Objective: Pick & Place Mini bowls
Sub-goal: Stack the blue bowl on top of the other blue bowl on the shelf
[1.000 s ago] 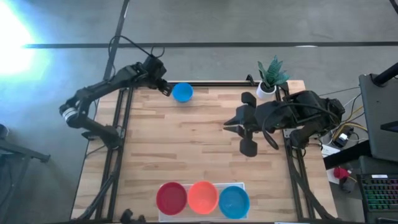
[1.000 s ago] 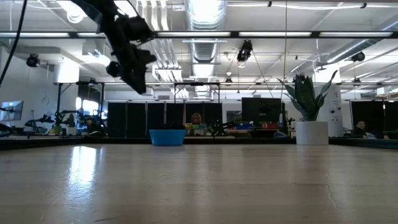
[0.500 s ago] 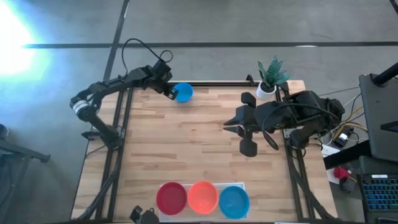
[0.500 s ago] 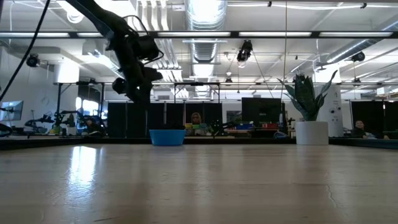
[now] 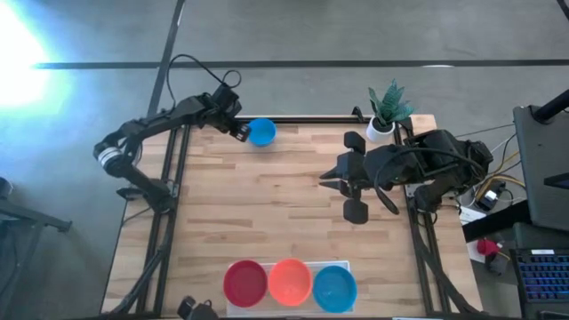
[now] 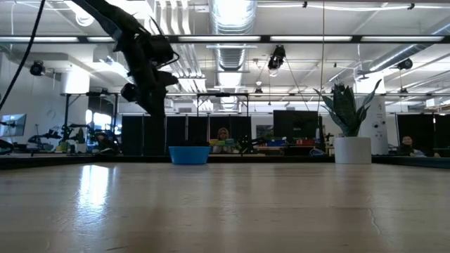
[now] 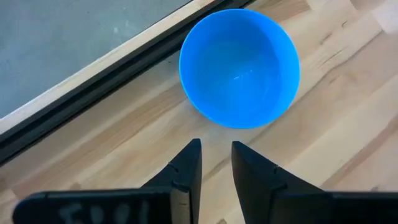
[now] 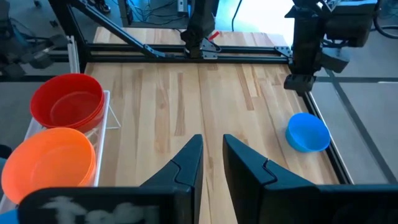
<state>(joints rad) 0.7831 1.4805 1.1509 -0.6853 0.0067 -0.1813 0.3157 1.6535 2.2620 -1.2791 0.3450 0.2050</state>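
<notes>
Left gripper (image 5: 238,131) hovers just beside the lone blue mini bowl (image 5: 260,132) at the table's far edge, fingers a narrow gap apart, empty; since a second ago it came down slightly. Right gripper (image 5: 331,180) unchanged, narrowly parted, empty. Writing on left wrist housing unreadable. Tray (image 5: 347,266) mostly hidden under red (image 5: 244,283), orange (image 5: 290,280), blue (image 5: 335,288) bowls.

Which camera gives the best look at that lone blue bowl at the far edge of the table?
The left wrist view: the blue bowl shows large and whole, empty, just ahead of the left gripper. The high view shows it small, near the table's far edge; the low view shows only its side; the right wrist view shows it small and far off.
</notes>
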